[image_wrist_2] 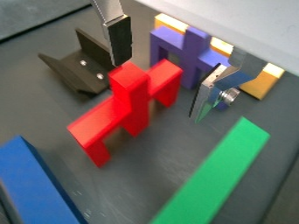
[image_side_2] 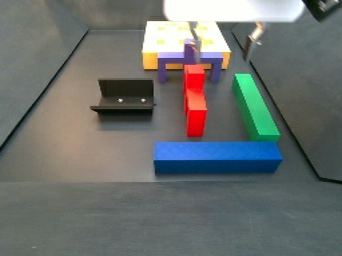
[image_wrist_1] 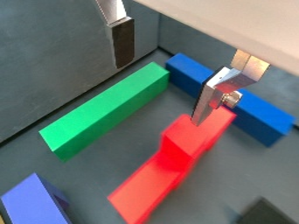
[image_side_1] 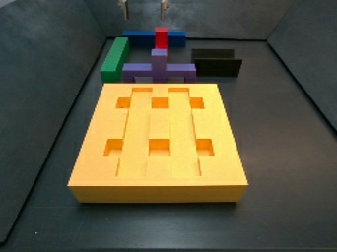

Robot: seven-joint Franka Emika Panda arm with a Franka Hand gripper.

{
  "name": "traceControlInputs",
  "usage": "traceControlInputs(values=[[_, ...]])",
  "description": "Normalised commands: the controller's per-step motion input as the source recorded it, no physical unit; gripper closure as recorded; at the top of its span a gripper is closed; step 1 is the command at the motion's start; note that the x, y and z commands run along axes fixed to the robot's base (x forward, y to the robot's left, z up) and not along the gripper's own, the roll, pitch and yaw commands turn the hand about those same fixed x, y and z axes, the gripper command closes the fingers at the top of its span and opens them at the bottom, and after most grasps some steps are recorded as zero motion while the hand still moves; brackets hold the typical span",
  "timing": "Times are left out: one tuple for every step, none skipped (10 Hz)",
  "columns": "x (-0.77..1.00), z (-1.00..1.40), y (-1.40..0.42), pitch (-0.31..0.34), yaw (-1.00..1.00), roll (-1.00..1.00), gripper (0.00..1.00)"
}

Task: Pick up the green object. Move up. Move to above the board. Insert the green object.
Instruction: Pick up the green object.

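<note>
The claw (image_wrist_1: 170,66) hangs with fingers apart, empty, over the red block (image_wrist_1: 170,162); it should shift sideways to straddle the green bar (image_wrist_1: 105,109) mid-length before descending.

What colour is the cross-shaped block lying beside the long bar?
Red, clearest in a side view; the gripper hovers above it.
</note>
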Motion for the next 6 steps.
traceControlInputs(values=[[-1.00, -0.31, 0.00, -0.259, 0.00, 0.00, 0.00], [-0.99, -0.34, 0.00, -0.274, -0.05, 0.00, 0.00], [-0.96, -0.47, -0.06, -0.264, -0.07, 0.00, 0.00], [-0.89, -0.49, -0.10, -0.260, -0.13, 0.01, 0.00], [-0.81, -0.44, -0.09, -0.247, -0.21, 0.09, 0.00], [-0.59, -0.43, -0.09, -0.187, -0.17, 0.20, 0.00]])
